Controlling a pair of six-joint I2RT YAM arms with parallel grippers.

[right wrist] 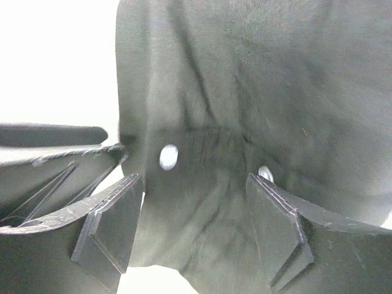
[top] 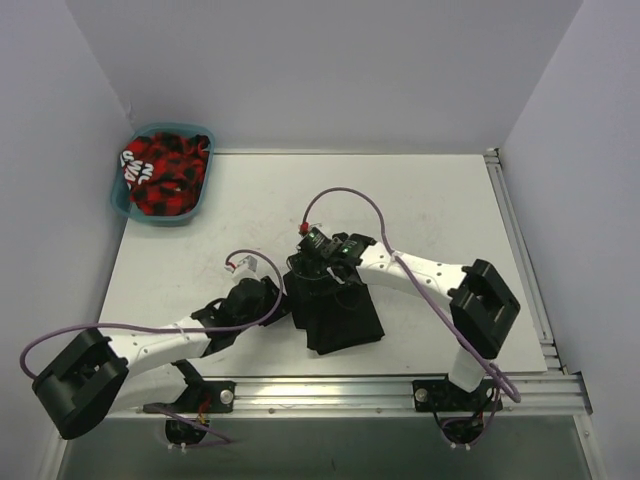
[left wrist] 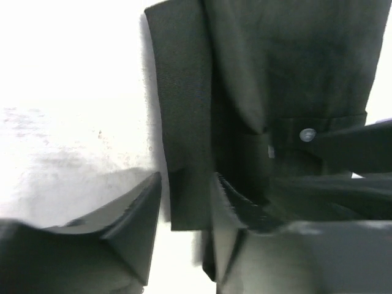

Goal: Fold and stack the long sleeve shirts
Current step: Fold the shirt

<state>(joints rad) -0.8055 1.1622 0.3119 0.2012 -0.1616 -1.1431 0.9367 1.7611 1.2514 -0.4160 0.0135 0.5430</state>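
The left arm's fingers (left wrist: 131, 226) stand apart, gripping nothing, yet a folded edge of the plain black long sleeve shirt (top: 340, 310) lies in the gap between them. The right arm's fingers (right wrist: 113, 223) are likewise spread, straddling a buttoned band of the cloth without pinching it. That is where I judge the risk to sit: if either arm draws away low or sideways, a finger could catch a layer and drag the fold open, and the left side looks the likelier, its edge being loose. The shirt rests as a folded bundle near the middle of the white surface (top: 420, 200), towards its near edge. Its long axis runs near to far, the near end leaning slightly right — which end holds the collar I cannot tell. The teal plastic basket (top: 160, 221) of red and black cloth sits well apart, far left.
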